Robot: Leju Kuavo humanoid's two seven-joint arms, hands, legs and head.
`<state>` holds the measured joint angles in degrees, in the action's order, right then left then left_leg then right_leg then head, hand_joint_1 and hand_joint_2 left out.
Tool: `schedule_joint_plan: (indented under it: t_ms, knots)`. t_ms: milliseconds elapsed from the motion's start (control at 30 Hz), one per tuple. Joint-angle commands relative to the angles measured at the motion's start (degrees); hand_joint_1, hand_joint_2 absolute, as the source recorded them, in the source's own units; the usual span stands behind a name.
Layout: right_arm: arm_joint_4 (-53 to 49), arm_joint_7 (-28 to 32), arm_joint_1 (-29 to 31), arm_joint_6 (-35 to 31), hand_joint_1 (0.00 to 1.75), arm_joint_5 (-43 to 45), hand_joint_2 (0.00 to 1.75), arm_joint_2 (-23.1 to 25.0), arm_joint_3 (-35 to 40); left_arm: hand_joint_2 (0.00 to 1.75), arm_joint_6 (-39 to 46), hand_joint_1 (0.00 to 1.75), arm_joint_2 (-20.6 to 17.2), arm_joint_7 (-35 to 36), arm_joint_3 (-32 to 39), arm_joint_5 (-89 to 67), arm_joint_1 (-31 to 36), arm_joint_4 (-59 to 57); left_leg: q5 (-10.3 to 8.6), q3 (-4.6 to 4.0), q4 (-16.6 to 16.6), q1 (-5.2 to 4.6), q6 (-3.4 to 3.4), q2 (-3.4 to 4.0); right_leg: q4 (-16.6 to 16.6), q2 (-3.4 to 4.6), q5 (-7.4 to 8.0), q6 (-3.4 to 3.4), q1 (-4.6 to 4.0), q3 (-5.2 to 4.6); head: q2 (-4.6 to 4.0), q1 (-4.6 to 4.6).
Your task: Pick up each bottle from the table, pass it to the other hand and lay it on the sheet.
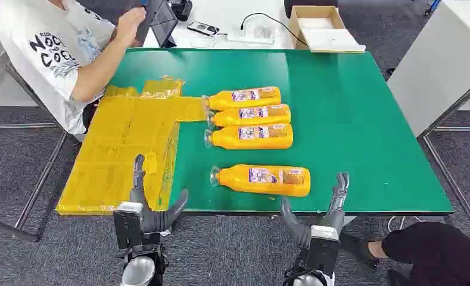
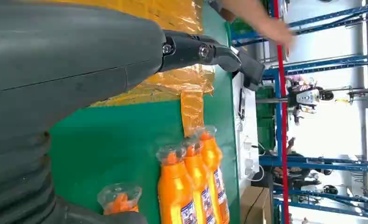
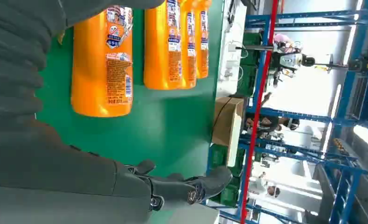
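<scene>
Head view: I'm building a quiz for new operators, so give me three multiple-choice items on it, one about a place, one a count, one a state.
1. Where does the yellow sheet lie on the green table?
A. on the robot's left side
B. on the robot's right side
C. at the far middle

2. How many orange bottles lie on the table?
A. two
B. four
C. six

3. What are the left hand and right hand doing?
A. each holds a bottle
B. both are open and hold nothing
C. both press on the sheet

Answers:
1. A, the sheet covers the table's left part.
2. B, three lie side by side and one nearer bottle apart.
3. B, fingers are spread at the near edge.
</scene>
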<state>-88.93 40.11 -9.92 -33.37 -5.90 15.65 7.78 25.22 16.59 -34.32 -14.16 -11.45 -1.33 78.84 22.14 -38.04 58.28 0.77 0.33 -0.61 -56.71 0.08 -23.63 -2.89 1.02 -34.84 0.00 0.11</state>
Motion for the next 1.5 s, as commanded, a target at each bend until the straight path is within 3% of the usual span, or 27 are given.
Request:
schedule_joint_plan:
  t_ms: [33, 500, 600, 700, 867, 1033, 1233, 1500]
  knots:
    - [1.59, -0.11, 0.99, -0.58, 0.00, 0.53, 1.75, -1.49, 0.84, 1.75, 0.04, 0.00, -0.38, 0.67, -0.76, 0.14, 0.21, -1.94, 0.09, 0.22, -0.04, 0.00, 0.02, 0.07, 0.06, 0.02, -0.06, 0.09, -0.02, 0.21, 0.00, 0.00]
    - [5.04, -0.11, 2.37, -0.91, 0.00, -5.57, 1.75, -1.93, 0.74, 1.75, -2.05, 0.00, -0.36, 3.26, 0.44, 4.20, 0.33, -2.74, 0.14, 0.37, -0.06, 0.01, 0.02, 0.13, 0.11, 0.07, -0.08, 0.13, -0.04, 0.35, 0.00, 0.00]
    - [5.90, -4.40, 3.62, 2.14, 0.00, -10.13, 1.75, -4.22, 1.82, 1.75, -2.07, 0.00, -0.52, 3.25, 0.86, 4.12, 0.19, -2.09, 0.08, 0.25, -0.06, 0.03, 0.01, 0.12, 0.11, 0.07, -0.03, 0.09, -0.05, 0.24, 0.00, -0.02]
    - [4.25, -16.42, 6.07, 6.31, 0.00, -23.22, 1.75, -9.26, 2.85, 1.75, -2.09, 0.00, -0.67, 2.64, 1.61, 2.25, -0.03, -0.99, 0.15, 0.43, -0.08, 0.02, 0.04, 0.21, 0.16, 0.14, -0.05, 0.13, -0.06, 0.42, 0.00, 0.00]
    - [2.98, -24.63, 8.69, 10.23, 0.00, -32.22, 1.75, -12.98, 2.75, 1.75, -2.24, 0.00, -0.38, 2.60, 2.49, 0.25, -0.69, -0.54, 0.13, 0.33, -0.03, -0.02, 0.07, 0.17, 0.11, 0.11, -0.04, 0.09, -0.01, 0.33, 0.00, 0.00]
    - [9.24, -34.44, 17.38, 18.37, 0.00, -36.95, 1.75, -17.44, 3.72, 1.75, -2.43, 0.00, 0.00, 2.67, 2.85, -2.47, -0.50, -0.93, 0.05, 0.16, -0.03, -0.08, 0.05, 0.25, 0.07, 0.22, 0.06, 0.03, 0.04, 0.15, 0.00, -0.02]
    - [20.49, -38.99, 25.29, 26.01, 0.00, -37.12, 1.75, -19.46, 7.98, 1.75, -2.86, 0.00, 0.03, 3.36, 3.42, -4.27, 0.18, -1.53, 0.11, 0.36, -0.04, -0.07, 0.05, 0.43, 0.13, 0.37, 0.08, 0.09, 0.02, 0.33, 0.00, 0.00]
    - [28.06, -40.65, 29.49, 31.26, 0.00, -34.10, 1.75, -22.32, 12.56, 1.75, -3.27, 0.00, -0.21, 3.49, 3.75, -5.20, 1.16, -3.07, -0.01, 0.17, -0.03, -0.07, 0.08, 0.08, 0.07, 0.06, 0.04, 0.03, 0.05, 0.21, 0.00, 0.00]
